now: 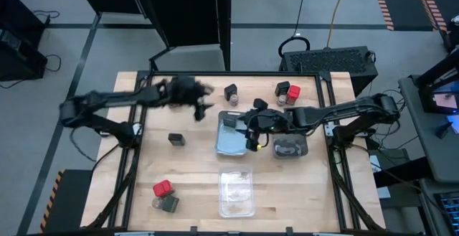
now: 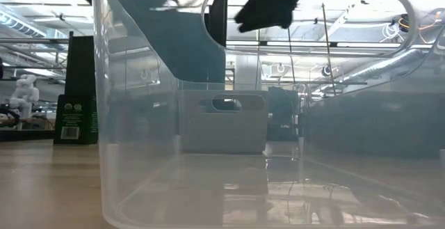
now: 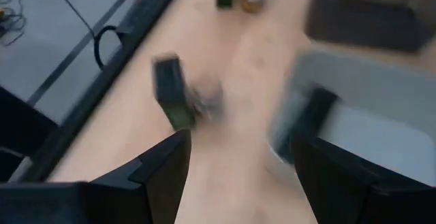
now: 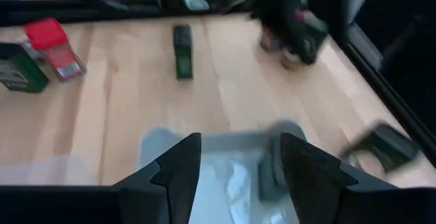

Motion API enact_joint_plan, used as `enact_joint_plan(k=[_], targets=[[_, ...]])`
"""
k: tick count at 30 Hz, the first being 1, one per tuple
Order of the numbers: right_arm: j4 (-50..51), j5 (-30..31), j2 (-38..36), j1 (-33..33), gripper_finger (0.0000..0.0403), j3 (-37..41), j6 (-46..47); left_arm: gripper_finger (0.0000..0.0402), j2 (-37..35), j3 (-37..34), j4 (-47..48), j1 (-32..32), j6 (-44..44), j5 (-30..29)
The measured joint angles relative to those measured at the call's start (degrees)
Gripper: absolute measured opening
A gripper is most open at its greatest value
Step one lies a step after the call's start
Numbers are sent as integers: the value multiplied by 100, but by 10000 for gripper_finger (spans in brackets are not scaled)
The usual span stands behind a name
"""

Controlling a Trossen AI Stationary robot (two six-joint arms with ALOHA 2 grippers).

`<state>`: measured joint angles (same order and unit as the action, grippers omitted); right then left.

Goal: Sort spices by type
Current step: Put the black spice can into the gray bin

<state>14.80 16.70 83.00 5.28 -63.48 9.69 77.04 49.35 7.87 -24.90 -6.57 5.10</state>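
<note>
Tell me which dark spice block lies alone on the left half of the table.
The dark block lying alone on bare wood left of the clear blue-tinted tray; the other dark blocks have spices beside them or sit inside that tray.

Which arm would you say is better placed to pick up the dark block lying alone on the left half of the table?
Left, probably. The left gripper hovers open at the far side, nearer the lone dark block. The right gripper is open above the blue-tinted tray.

Table (image 1: 193,186): pale wood, smooth matt grain. Clear tray (image 1: 236,191) at 6 o'clock: glossy transparent plastic. Gripper fingers (image 4: 178,166): matt black plastic.
</note>
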Motion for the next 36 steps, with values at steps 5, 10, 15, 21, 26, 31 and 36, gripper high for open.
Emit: enact_joint_plan(k=[5,10,15,21,26,31,36], targets=[[847,446,-243,193,185,2,462,257,1336,1153,-58,-652,-354,64],[1368,997,-266,512,185,4,788,257,2270,2007,19,-720,-424,68],[1630,1202,-266,829,185,4,1065,257,2715,2427,224,-631,-286,28],[1690,1210,-269,1093,185,4,1218,257,2909,2632,642,-548,-280,-110],[1690,1215,-271,1202,185,4,1238,257,3151,2761,936,-544,-276,-170],[1692,1229,-271,1278,185,4,1263,258,3333,2775,925,-544,-278,-188],[1697,1230,-271,1289,185,4,1291,258,3421,2775,966,-544,-281,-227]])
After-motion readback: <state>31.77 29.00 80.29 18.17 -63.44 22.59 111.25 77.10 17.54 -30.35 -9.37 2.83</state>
